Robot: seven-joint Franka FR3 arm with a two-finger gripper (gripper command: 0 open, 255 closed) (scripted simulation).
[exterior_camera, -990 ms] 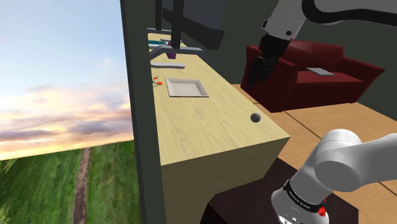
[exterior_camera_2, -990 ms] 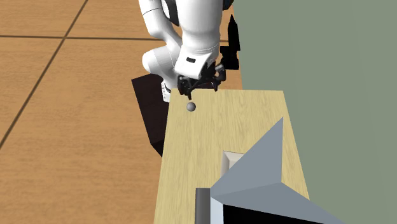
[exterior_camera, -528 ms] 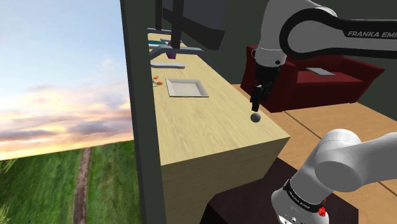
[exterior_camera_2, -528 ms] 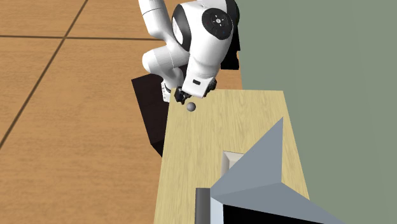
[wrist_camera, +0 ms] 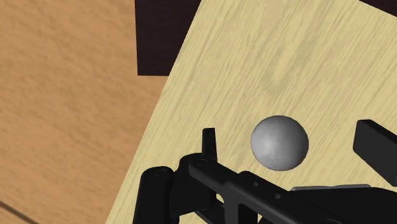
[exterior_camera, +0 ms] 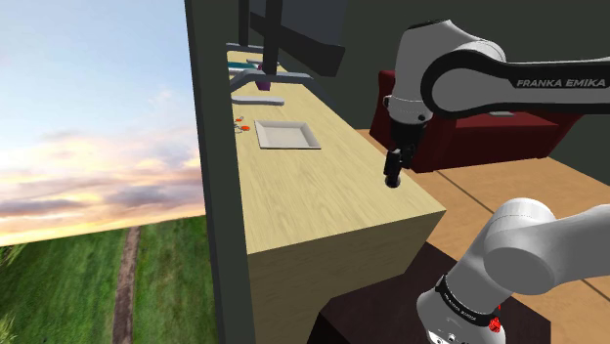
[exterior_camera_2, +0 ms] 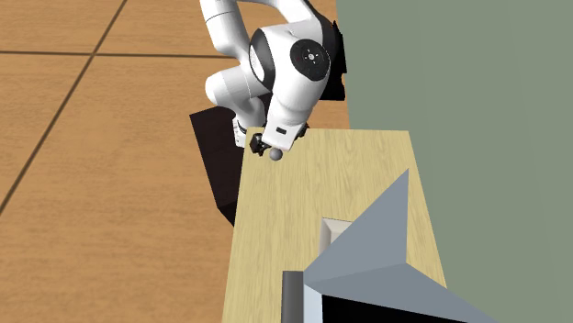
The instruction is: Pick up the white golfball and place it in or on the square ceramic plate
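Near desk (exterior_camera: 323,210) corner, close to edge: grey golfball (wrist_camera: 280,142), sitting between tool (wrist_camera: 292,141) fingers; fingers apart, neither touching it. Likely light, hard, smooth, quick to roll. Pinch across widest middle. Square plate (exterior_camera: 286,135) well apart, farther along desk.

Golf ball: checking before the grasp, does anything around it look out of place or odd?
Nothing looks spilled or damaged. The ball is drawn grey, not white, and sits near the counter's corner, between the fingers of the open gripper, untouched. The plate lies flat.
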